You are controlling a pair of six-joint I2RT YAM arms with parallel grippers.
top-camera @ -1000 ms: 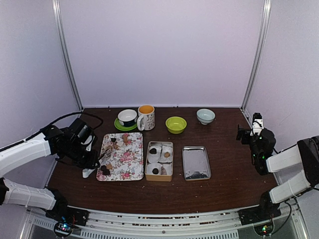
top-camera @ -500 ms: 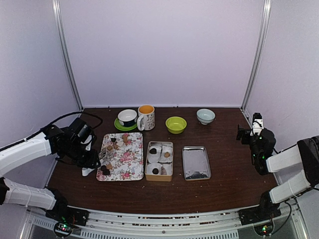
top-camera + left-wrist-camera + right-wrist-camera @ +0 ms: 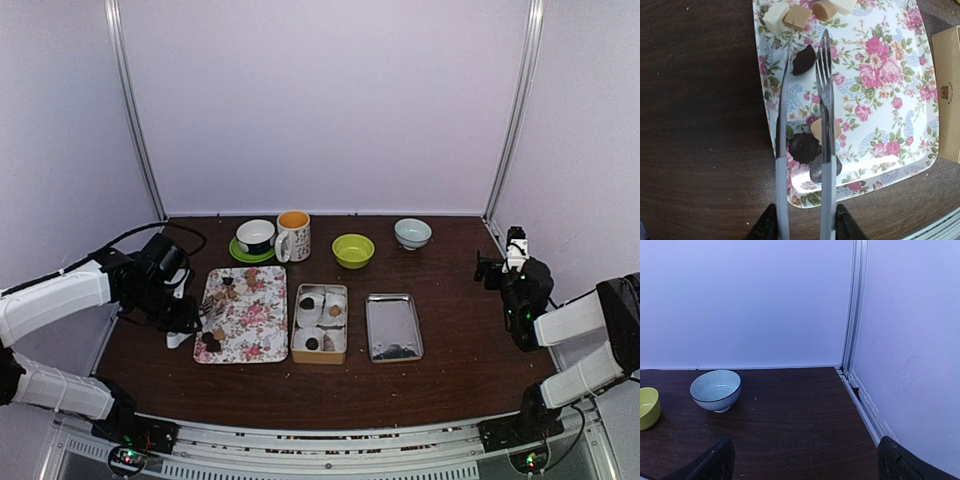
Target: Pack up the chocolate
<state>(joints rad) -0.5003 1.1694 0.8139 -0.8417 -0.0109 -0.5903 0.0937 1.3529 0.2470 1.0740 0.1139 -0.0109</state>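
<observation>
Seen from my remote station, the table (image 3: 450, 385) carries the whole job. The left arm (image 3: 60, 300) leans in over the floral tray (image 3: 262, 325), while the right arm (image 3: 570, 320) sits at the far right edge, well apart from the work. The right gripper (image 3: 807, 462) is spread wide and empty. Just right of the tray stands the tin (image 3: 318, 357), with a piece in several of its paper cups (image 3: 310, 303). The left gripper (image 3: 807, 227) is clenched on the handles of the tongs (image 3: 826, 100). Their two blades stand apart and run lengthwise up the tray's left side, away from the wrist. The chocolate is on that tray: one dark lump (image 3: 804, 60) lies between the blades, just short of their tips. More dark lumps (image 3: 804, 145) and a tan round (image 3: 815, 127) sit nearer the wrist, and pale and caramel blocks (image 3: 795, 17) wait beyond the tips. I cannot tell whether either blade touches the lump between them. I judge the next move to be a squeeze across that lump, then a carry rightward to the tin, with the left arm far the nearer.
</observation>
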